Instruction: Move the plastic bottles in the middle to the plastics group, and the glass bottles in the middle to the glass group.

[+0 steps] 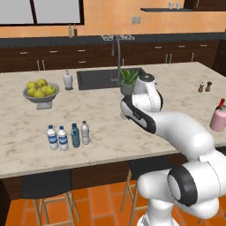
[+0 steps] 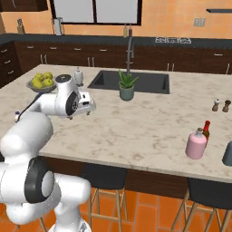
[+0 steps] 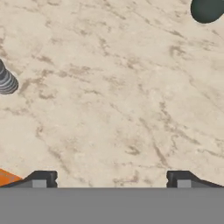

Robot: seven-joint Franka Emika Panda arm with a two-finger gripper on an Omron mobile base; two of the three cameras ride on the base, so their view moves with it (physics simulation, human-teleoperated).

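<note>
Two blue-labelled water bottles [image 1: 52,137] [image 1: 63,138] stand in a row at the counter's front left. The blue-teal bottle [image 1: 75,135] and the clear greyish bottle [image 1: 85,133] stand upright right beside them. At the far right the pink bottle [image 1: 218,119] [image 2: 196,144] stands close against the dark red-necked bottle [image 1: 221,104] [image 2: 206,129]. My gripper [image 2: 86,106] [image 3: 111,179] hangs over bare marble in the middle of the counter. It is open, with nothing between its fingertips [image 3: 43,179], and is well apart from both groups.
A fruit bowl [image 1: 41,90], a soap dispenser [image 1: 67,80], the sink [image 1: 106,78] and a potted plant [image 1: 128,81] line the far side. Salt and pepper shakers [image 1: 204,87] stand at back right. The hand view shows a dark round pot [image 3: 208,8] and a grey ribbed thing [image 3: 6,81].
</note>
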